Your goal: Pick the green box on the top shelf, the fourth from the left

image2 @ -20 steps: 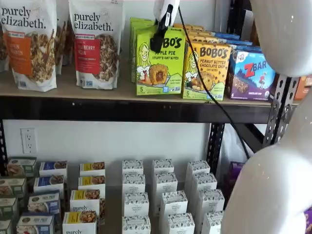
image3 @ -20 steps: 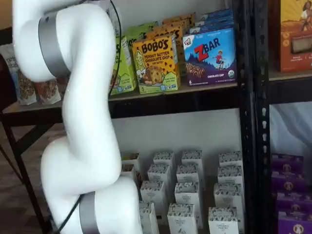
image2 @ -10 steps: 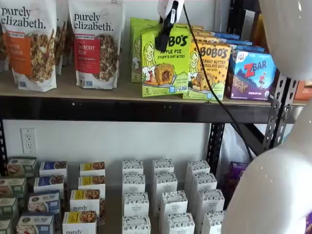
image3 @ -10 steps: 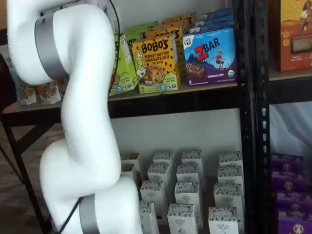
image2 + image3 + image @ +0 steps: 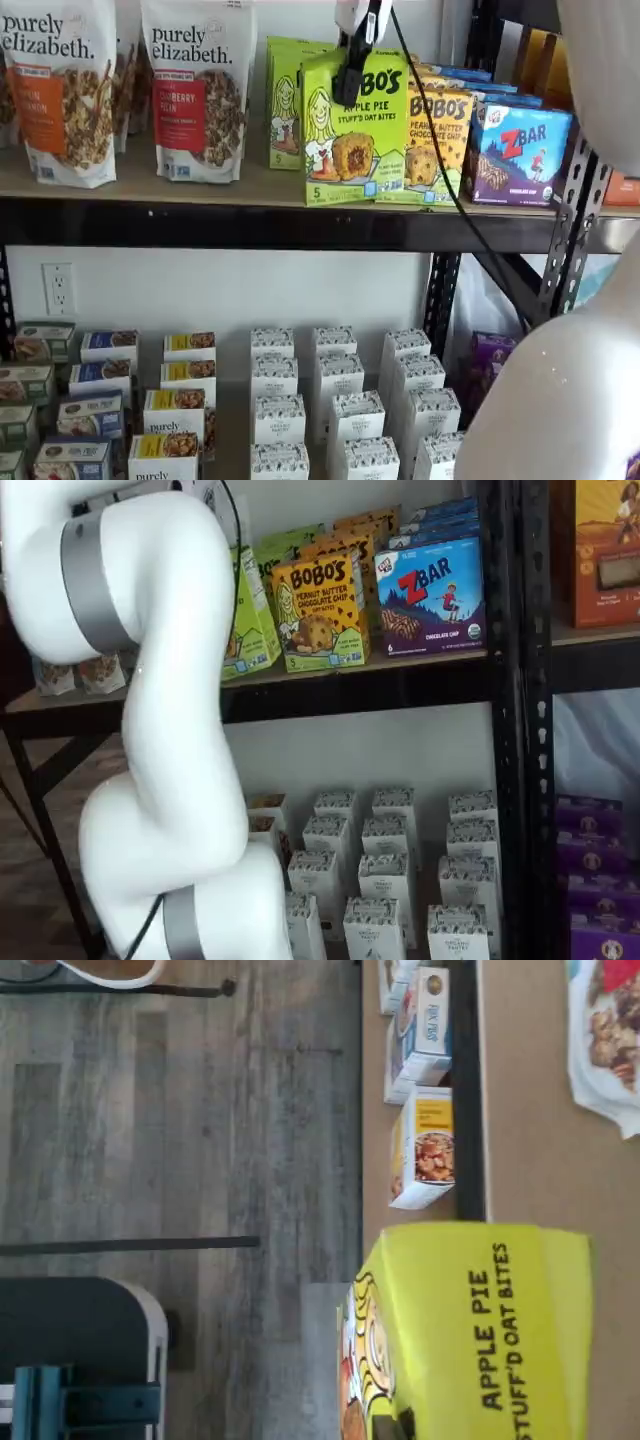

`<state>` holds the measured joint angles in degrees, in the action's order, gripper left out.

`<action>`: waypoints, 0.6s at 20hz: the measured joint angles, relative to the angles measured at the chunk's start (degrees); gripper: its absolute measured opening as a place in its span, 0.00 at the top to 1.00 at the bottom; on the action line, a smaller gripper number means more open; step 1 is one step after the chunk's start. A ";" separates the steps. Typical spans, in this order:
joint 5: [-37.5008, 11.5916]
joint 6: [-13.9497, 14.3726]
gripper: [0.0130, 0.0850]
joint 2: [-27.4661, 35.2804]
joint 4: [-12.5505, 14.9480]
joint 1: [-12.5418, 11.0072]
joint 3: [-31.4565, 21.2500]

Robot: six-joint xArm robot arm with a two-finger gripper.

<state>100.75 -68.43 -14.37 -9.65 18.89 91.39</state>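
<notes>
Compared with one second earlier, we see the green box (image 5: 355, 130) shifted toward 3 o'clock and forward along the top shelf (image 5: 250, 190), and it now covers more of the yellow-orange Bobo's box (image 5: 438, 140) behind it. Its base sits at the front edge of the board, level with the black rail.

The carton is lime green and upright, printed "APPLE PIE STUFF'D OAT BITES", with a cartoon blonde girl, an oat bite picture and a "5" at the lower corner. In the wrist view the same carton (image 5: 470, 1330) appears turned on its side and cut off at the frame edge.

We see the gripper (image 5: 352, 72) at 12 o'clock of the carton, one black finger lying over the printed face. The other finger is hidden, but the claw is clenched on the carton.

In a shelf view the white arm (image 5: 160, 680) hides most of the green box (image 5: 248, 615); only a narrow strip shows. A blue ZBar box (image 5: 518, 152) stands at 3 o'clock of the Bobo's boxes. Granola bags (image 5: 195, 90) stand at 9 o'clock.
</notes>
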 joint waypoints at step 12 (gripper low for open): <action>0.32 -1.55 0.89 -7.90 0.82 -1.43 -8.01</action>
<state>101.07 -69.99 -22.27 -8.82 17.46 83.38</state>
